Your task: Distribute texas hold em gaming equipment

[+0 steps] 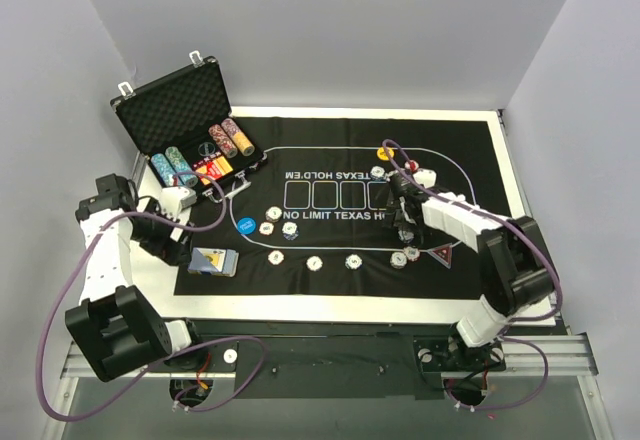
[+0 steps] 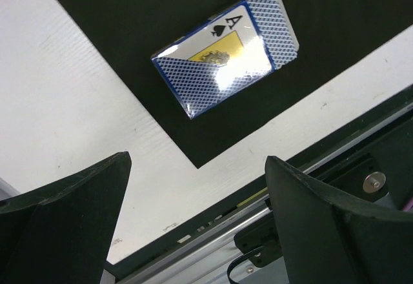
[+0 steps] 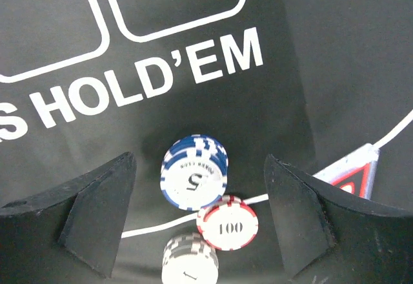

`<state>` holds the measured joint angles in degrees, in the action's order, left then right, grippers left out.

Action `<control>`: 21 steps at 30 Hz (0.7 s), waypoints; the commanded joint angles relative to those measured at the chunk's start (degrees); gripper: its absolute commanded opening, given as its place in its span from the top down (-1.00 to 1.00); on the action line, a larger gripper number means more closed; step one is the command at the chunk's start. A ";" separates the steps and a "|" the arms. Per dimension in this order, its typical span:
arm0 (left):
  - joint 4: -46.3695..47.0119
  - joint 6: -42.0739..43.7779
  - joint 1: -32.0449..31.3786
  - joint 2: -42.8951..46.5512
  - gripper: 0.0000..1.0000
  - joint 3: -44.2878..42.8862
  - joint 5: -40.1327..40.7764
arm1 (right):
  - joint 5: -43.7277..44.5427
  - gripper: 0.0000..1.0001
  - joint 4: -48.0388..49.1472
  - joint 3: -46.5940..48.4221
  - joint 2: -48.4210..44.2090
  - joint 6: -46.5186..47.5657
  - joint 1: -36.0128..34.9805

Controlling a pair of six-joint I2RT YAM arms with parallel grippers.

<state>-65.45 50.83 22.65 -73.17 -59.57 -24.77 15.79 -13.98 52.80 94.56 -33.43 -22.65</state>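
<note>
My right gripper is open and empty, hovering over a small group of poker chips on the mat's printed line. In the right wrist view a blue-and-white "5" stack, a red "100" chip and a grey-white "1" stack lie between the fingers, untouched. My left gripper is open and empty above the white table by the mat's near-left corner. The blue-backed card deck lies on that corner, also in the left wrist view. Chip piles, a blue button and a yellow button dot the mat.
The open black case stands at the back left with chip stacks in its tray. A card with a red triangle lies right of my right gripper. The black felt mat covers the table middle. The metal rail runs along the near edge.
</note>
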 commanded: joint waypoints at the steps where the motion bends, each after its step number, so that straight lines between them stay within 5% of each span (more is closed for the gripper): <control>1: -5.38 11.12 -0.24 1.80 -0.95 -0.63 -5.63 | 3.72 -0.52 -1.31 0.73 -9.55 -0.06 -2.04; 5: -12.58 21.66 -0.42 -0.66 -0.95 0.76 -6.87 | 3.46 -0.52 -3.68 4.59 -12.56 0.65 -5.47; 13: -7.77 39.59 -3.32 -0.93 -0.94 7.45 -6.07 | -3.30 -0.52 -2.72 3.64 -20.29 -0.05 -7.05; 21: 4.62 43.73 -10.08 -0.22 -0.95 15.36 -1.15 | -7.26 -0.51 -2.37 3.19 -24.08 -1.37 -6.52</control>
<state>-67.24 88.66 14.46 -74.08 -46.81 -26.59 11.07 -15.62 56.23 71.83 -33.63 -29.61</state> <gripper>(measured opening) 0.972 0.758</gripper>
